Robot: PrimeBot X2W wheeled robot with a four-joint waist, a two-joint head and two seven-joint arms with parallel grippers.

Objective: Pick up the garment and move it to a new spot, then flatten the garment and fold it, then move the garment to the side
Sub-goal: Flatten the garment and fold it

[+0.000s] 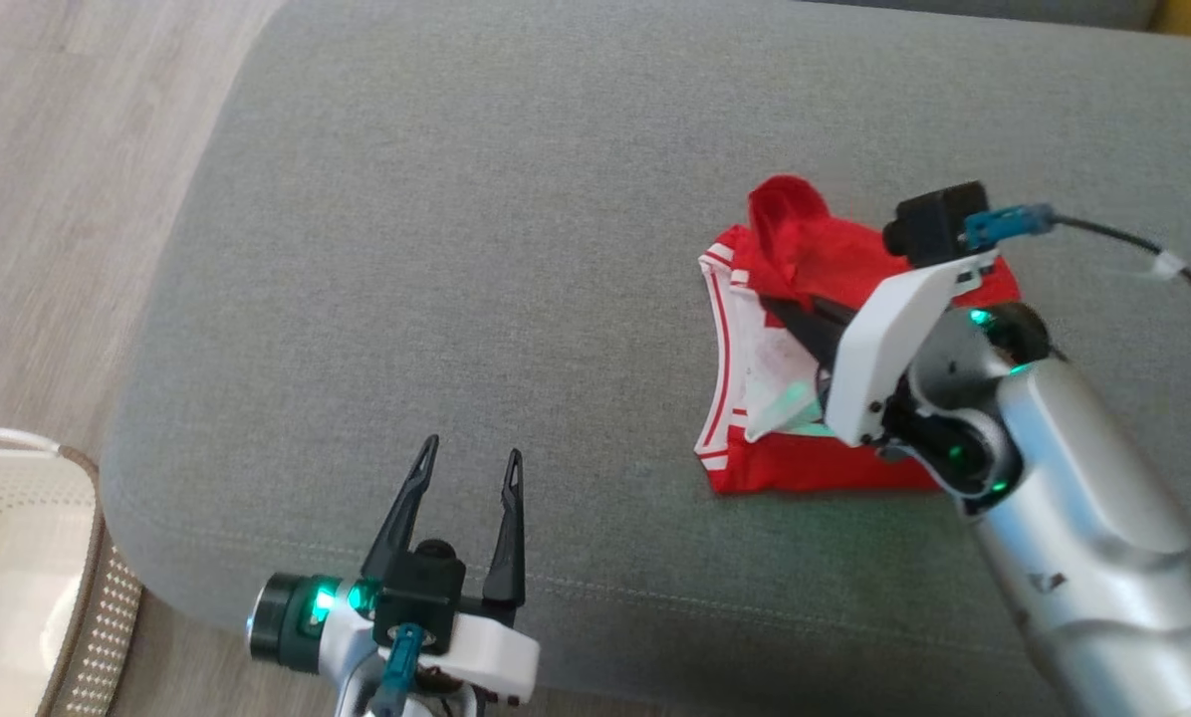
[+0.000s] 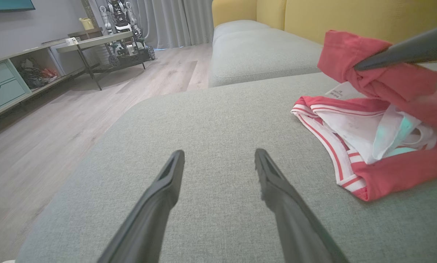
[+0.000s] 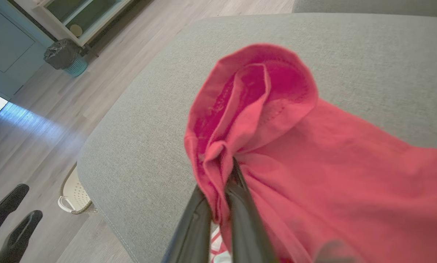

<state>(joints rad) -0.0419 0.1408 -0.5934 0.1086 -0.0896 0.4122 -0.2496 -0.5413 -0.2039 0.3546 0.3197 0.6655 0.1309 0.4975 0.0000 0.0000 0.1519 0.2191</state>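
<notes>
A red garment [image 1: 834, 254] with a white lining and red-and-white striped trim lies rumpled on the right part of the grey cushion [image 1: 456, 249]. My right gripper [image 1: 773, 304] is shut on a fold of the red fabric and holds that fold raised above the rest of the cloth. In the right wrist view the garment [image 3: 331, 164] bunches around the pinched right gripper [image 3: 228, 175]. My left gripper [image 1: 471, 463] stands open over the cushion's front edge, well left of the garment, with nothing between its fingers. Seen from the left wrist, the left gripper [image 2: 218, 157] points across bare cushion with the garment [image 2: 386, 157] at right.
A white perforated basket [image 1: 18, 558] stands on the wooden floor [image 1: 58, 149] at the cushion's front left corner. A yellow sofa back [image 2: 350, 18] rises behind the cushions. A low table [image 2: 94, 40] and a dark bin [image 3: 63, 56] stand farther off.
</notes>
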